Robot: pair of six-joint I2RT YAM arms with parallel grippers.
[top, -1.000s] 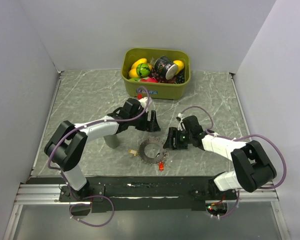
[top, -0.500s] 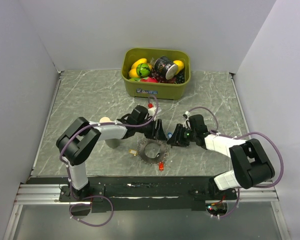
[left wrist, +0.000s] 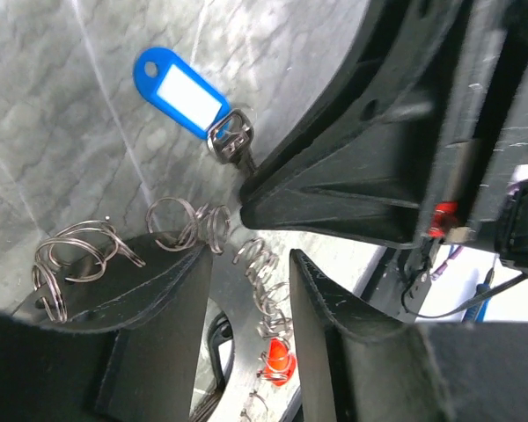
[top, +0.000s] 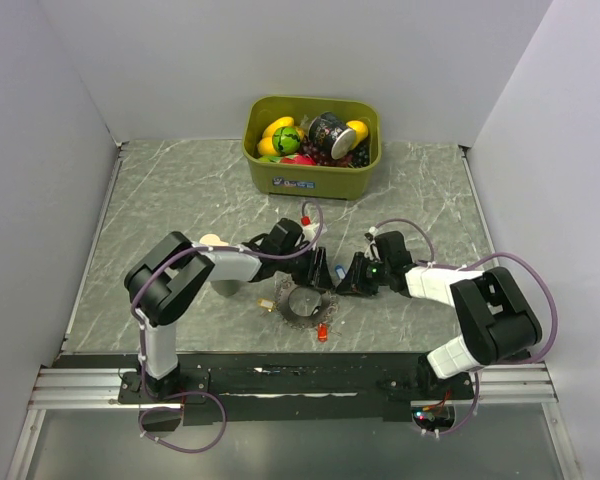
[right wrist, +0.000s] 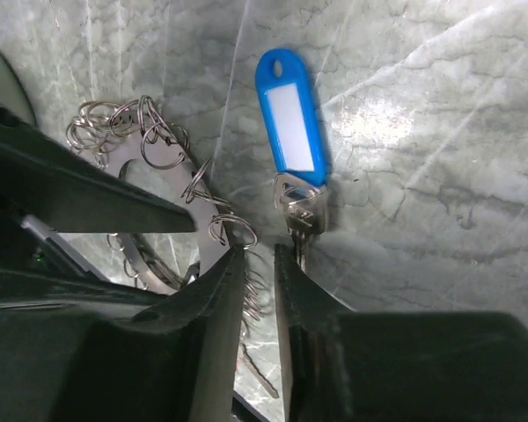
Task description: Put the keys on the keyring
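An olive-green bin [top: 270, 176] of colourful toys [top: 285, 135] sits at the far side of the marbled table [top: 160, 200].

The left hand [left wrist: 246, 281] shows 2 black fingers [left wrist: 150, 343] standing apart, with a clear gap between them. Wire loops of the keyring [left wrist: 189, 224] lie in that gap and just past the fingertips, on the grey marbled tabletop [left wrist: 53, 132]. Farther out lies the blue-tagged key [left wrist: 180, 88], its blade meeting the tip of the right hand [left wrist: 273, 189], which looms beyond the right finger. A red tag [left wrist: 280, 362] shows deep in the gap.
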